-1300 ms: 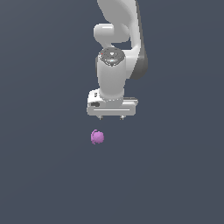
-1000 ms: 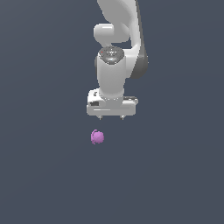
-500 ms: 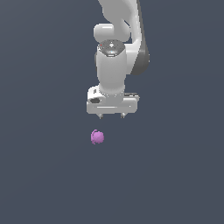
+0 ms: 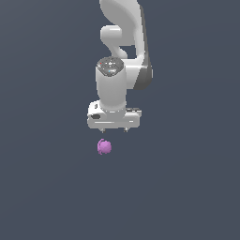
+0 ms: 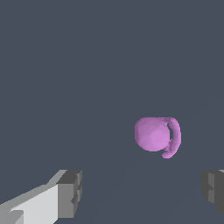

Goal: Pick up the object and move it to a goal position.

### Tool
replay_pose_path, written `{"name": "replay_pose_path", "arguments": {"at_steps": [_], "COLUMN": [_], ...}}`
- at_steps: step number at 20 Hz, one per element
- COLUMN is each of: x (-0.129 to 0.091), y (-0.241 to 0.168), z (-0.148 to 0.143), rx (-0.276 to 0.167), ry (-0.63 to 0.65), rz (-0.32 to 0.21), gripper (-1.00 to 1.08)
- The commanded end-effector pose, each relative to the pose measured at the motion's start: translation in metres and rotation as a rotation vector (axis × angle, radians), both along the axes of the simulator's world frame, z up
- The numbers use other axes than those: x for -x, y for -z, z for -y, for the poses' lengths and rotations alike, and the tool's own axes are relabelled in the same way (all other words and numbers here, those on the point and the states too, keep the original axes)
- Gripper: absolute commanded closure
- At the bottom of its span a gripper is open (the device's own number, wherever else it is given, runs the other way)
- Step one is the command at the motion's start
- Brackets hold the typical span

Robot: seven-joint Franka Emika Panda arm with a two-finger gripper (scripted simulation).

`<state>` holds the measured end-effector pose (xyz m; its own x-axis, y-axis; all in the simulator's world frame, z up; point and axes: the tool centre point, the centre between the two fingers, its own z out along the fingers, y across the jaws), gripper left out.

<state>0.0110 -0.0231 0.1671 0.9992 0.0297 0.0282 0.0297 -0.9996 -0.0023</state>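
Exterior view: the white gripper [image 4: 114,129] points down with fingers spread and nothing between them; the pink-purple object [image 4: 104,146] lies on the dark floor [image 4: 187,187] just below it.

Wrist view: the object [image 5: 156,135], with a handle-like loop, sits apart from both fingertips [image 5: 70,192].

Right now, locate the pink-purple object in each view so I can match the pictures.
Exterior view: the object sits low in the middle of the picture, just below the gripper and clear of it.
Wrist view: the object lies ahead of the fingertips, untouched.
Shared landmark: the gripper's open fingers.
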Motion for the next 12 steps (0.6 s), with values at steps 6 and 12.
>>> {"name": "replay_pose_path", "arguments": {"at_steps": [6,12], "x": [-0.008,-0.009], "y": [0.049,0.073], "z": [0.037,0.055], "rx": [0.002,0.003], "ry": [0.004,0.005], "rz": [-0.018,-0.027], "gripper": [-0.92,-0.92]}}
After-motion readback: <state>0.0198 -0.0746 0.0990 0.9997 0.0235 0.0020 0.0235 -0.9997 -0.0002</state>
